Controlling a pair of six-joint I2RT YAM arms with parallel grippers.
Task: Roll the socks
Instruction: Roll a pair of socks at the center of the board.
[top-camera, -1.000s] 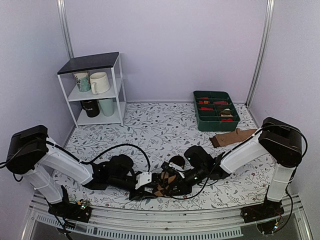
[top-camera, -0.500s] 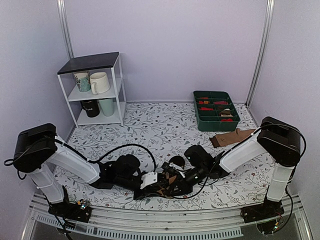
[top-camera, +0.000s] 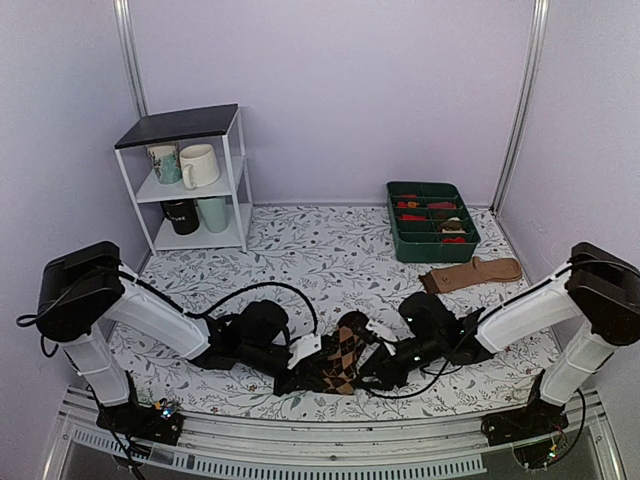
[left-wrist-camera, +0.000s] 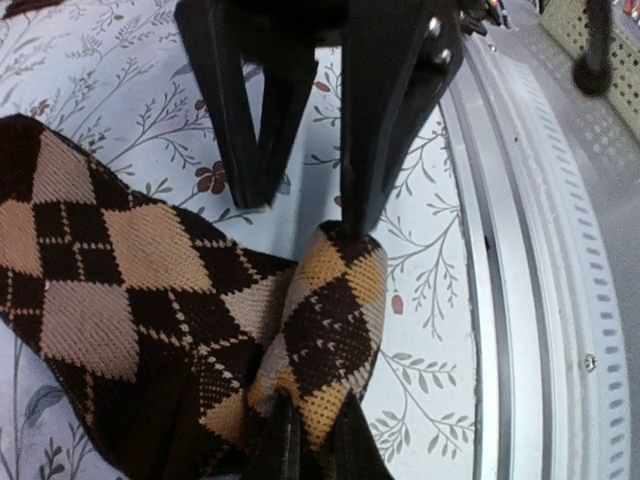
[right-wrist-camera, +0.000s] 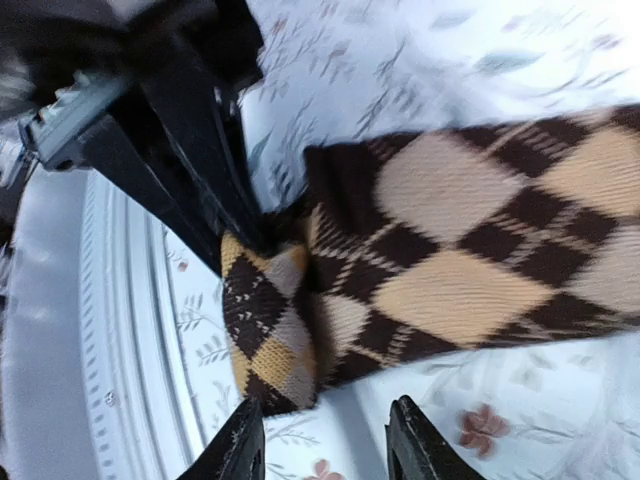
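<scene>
socks (top-camera: 343, 357) sit near the worktop's (top-camera: 330, 250) near edge, roughly mid-width: dark brown/tan argyle, bunched flat, one end folded over into a small lump toward the rail (top-camera: 330, 445). left gripper (left-wrist-camera: 312, 440) is clenched on that folded end, with the fabric pinched between its fingers. right gripper (right-wrist-camera: 325, 425) is released, fingers spread apart and nothing between them. It faces the left one across the fold. In the left wrist view one of its tips seems to touch the top of the fold, and the other stands on the cloth just beside the fabric. The rest of the socks spreads flat away from the rail. Surface is a white cloth with a grey leaf print, and the aluminium rail runs along the near edge, close to the fold. Lilac walls (top-camera: 350, 100) close off the back and both sides. A white shelf (top-camera: 235, 180) with mugs (top-camera: 198, 165) is in the far left corner. A green tray (top-camera: 432, 245) is in the far right corner, with a tan sock (top-camera: 470, 273) in front of it near the right edge. An open stretch of cloth runs from the socks to the back wall between shelf and tray.
</scene>
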